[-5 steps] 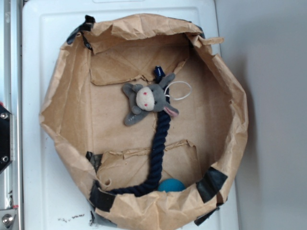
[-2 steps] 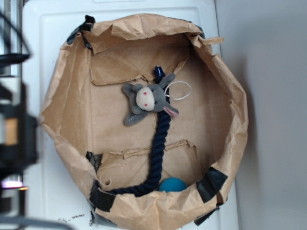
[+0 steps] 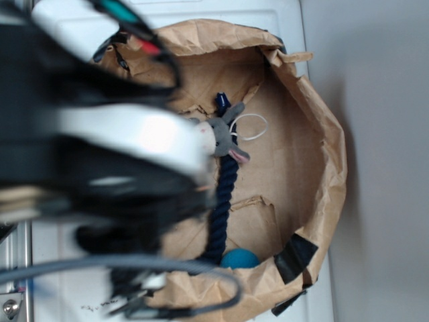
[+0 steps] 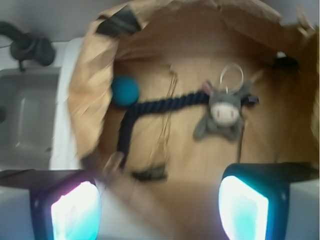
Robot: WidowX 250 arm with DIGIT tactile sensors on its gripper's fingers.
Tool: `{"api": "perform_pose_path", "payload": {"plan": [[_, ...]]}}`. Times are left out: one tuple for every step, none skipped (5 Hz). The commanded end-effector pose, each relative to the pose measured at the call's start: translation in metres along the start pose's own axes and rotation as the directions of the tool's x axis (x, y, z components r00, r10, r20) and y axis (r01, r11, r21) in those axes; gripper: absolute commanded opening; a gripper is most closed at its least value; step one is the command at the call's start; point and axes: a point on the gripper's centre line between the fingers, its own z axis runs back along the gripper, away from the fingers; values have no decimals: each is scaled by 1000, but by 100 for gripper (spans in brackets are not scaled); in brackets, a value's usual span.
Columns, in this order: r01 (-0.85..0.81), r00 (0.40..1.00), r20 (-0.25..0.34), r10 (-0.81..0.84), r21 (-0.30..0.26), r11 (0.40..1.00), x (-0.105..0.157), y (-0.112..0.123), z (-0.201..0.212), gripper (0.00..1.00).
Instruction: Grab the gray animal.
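Observation:
The gray animal, a small gray plush with a cream face and a white loop, lies on the floor of a brown paper bin. In the exterior view only its right side shows past my blurred arm. In the wrist view my gripper is open and empty, its two glowing pads wide apart. It hangs above the bin's near rim, short of the animal. A dark navy rope runs from the animal toward a teal ball.
The paper bin stands on a white surface, with black tape patches on its rim. The rope and ball lie inside it. A grey sink shows at the wrist view's left.
My arm has swung in from the left and now covers most of the bin's left half in the exterior view. The animal, rope and ball have not moved.

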Motion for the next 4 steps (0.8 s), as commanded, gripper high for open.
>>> {"api": "perform_pose_path", "payload": {"plan": [[32,999,14,-32,0,999,15,13,-50,100],[45,999,12,-45,5,999,8,22,-60,100],[26,999,-22,-27,-27,999,3,26,-57,100],[26,999,-22,-27,-27,999,3,26,-57,100]]}}
